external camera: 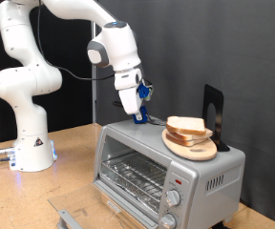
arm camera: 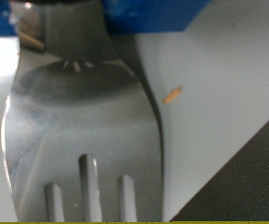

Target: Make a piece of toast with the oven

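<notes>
My gripper (external camera: 137, 116) pinches a metal fork (arm camera: 83, 140), tip down at the oven (external camera: 166, 167) roof, door open. Piece of toast (external camera: 187, 126) lies on round wooden plate (external camera: 190, 146) atop oven, just beside gripper

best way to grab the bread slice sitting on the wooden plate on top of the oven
Take the piece of toast by its crust edges, coming straight down from above. It lies flat on more bread on the round wooden plate on the oven roof, so only top and rim are exposed. A black stand blocks the exterior view's right; the hand, already holding a fork, is at its left.
</notes>
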Robot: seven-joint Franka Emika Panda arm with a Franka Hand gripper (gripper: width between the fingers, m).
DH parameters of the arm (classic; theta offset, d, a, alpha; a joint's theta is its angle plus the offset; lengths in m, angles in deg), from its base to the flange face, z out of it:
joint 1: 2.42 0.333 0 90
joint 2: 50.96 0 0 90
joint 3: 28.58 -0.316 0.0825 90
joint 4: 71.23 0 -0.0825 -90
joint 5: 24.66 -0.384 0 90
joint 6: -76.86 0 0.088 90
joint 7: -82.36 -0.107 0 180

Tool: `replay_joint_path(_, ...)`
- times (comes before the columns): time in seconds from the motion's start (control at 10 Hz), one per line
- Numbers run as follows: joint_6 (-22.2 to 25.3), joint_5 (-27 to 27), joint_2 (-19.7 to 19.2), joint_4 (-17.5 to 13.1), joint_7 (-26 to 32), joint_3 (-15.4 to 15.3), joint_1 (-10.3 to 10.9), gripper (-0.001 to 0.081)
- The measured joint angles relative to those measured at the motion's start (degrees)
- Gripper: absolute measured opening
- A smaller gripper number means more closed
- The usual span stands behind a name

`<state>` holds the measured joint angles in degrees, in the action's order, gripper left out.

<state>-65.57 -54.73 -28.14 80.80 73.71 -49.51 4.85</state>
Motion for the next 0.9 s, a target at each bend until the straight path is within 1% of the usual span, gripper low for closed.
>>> replay_joint_path(0.5,0.3,0.0,0.1,-0.1,0.0,0.0,0.0,0.0368)
replay_joint_path(0.7,2.5,-1.1,1.1,-0.5,1.4,0.7,0.3,0.0368)
replay_joint_path(0.9,6.3,-2.4,3.4,-1.4,2.9,2.3,0.5,0.0368)
